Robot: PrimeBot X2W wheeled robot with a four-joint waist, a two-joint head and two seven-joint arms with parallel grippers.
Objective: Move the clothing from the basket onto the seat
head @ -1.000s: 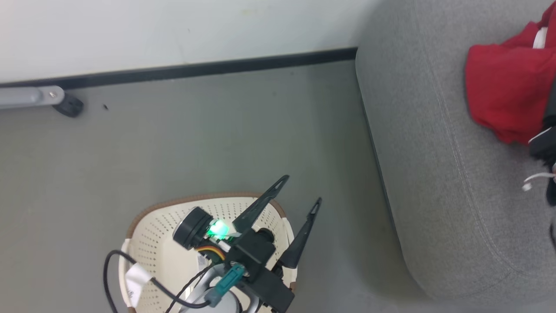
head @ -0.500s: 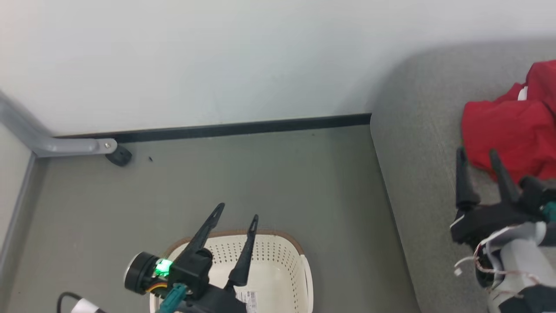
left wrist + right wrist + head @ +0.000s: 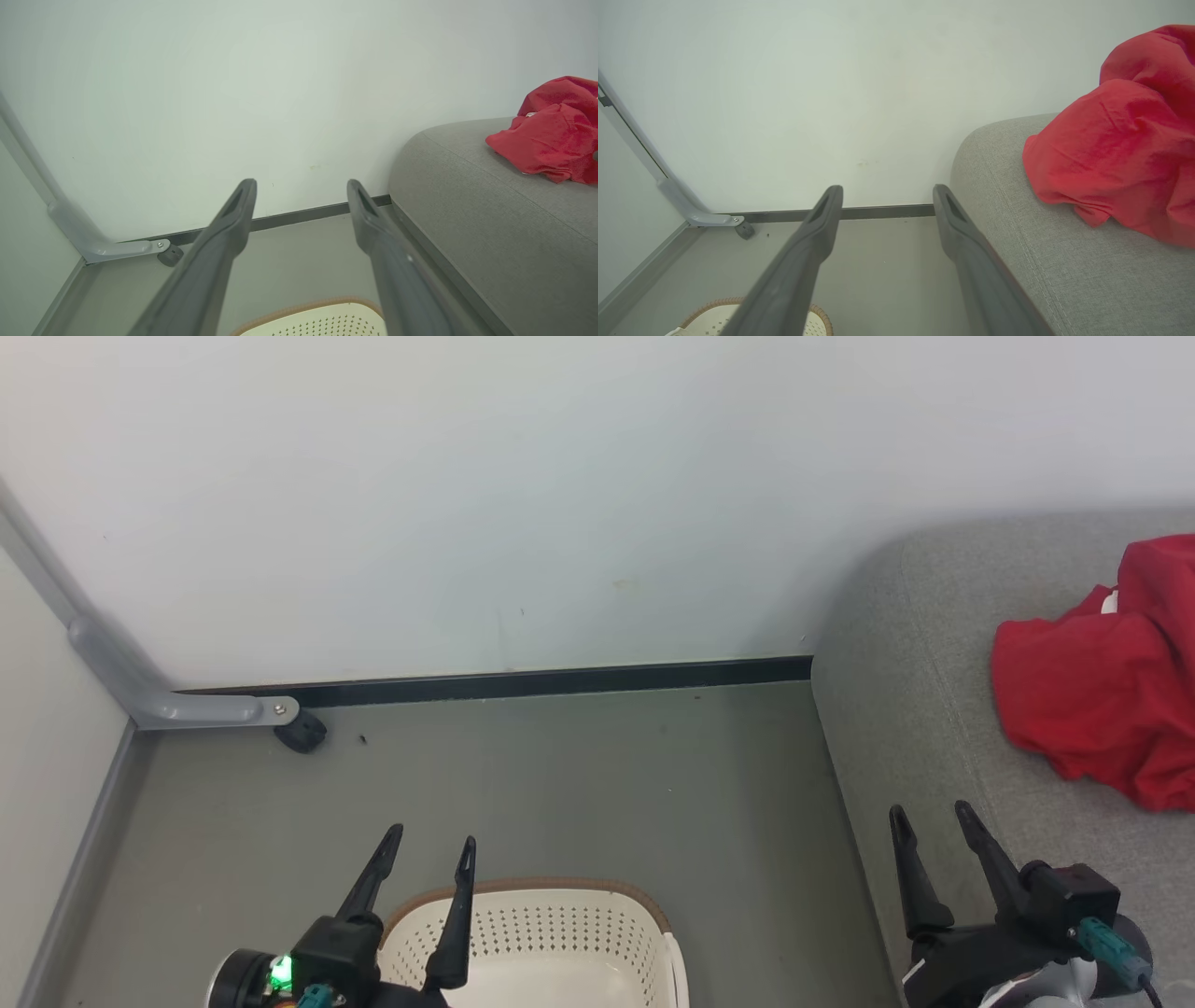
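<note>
The pale wall (image 3: 560,476) is rising straight ahead of both pincers, well beyond their fingertips, and the grey floor (image 3: 579,784) is spreading out below and in front of them. Now the seat (image 3: 915,709), big and grey: it is bulking up on the right pincer (image 3: 929,808) side, and that pincer is hanging by its near rounded edge, with the cushion stretching away ahead and to its right. On the seat the clothing (image 3: 1092,709) is lying in a crumpled red heap, ahead and to the right of the right pincer and apart from its fingertips, with a sliver of white peeking out at the heap's far side. Down on the floor the basket (image 3: 560,933) is sitting beneath the left pincer (image 3: 433,834), whose fingers are reaching out over the brown far rim; from the right pincer it is lying off to the left and lower down. The left pincer is holding its two dark fingers spread apart with nothing between them but air. The right pincer is doing the same, fingers parted and gripping nothing. A dark skirting strip (image 3: 523,683) is running along the foot of the wall ahead of both. Ahead and to the left of the left pincer, a grey metal bar (image 3: 187,709) is coming down the wall and bending along the floor, and a small black caster (image 3: 301,733) is sitting at its end.
</note>
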